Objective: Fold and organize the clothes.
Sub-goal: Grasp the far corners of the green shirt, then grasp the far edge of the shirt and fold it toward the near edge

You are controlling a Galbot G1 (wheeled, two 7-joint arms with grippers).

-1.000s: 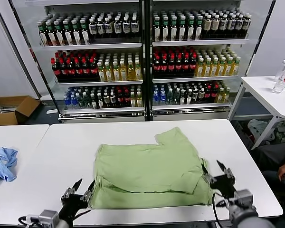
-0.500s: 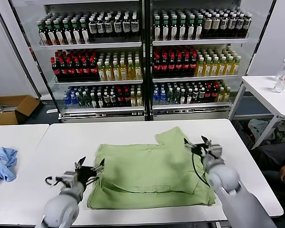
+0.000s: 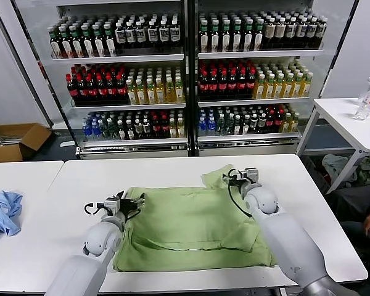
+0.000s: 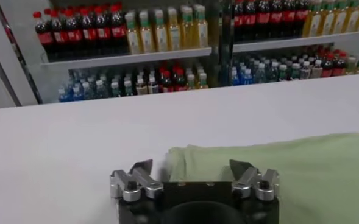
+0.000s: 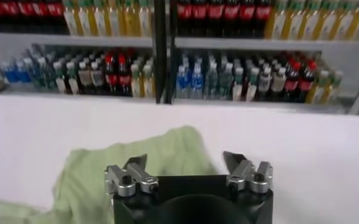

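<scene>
Left hand [image 3: 124,202] spread wide over green T-shirt's [image 3: 191,225] far-left corner, right hand [image 3: 242,177] likewise apart — above its sleeve

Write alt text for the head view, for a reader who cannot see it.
A pale green T-shirt lies partly folded on a white table; the left claw is open at its far left corner and the right claw open at the far sleeve. Behind stand bottle-filled drink coolers.

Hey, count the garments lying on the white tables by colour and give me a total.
Green: 1, the green T-shirt on the near table, between the open left gripper and open right gripper.
Light blue: 1, the crumpled blue garment on the left table.
Total: 2
</scene>
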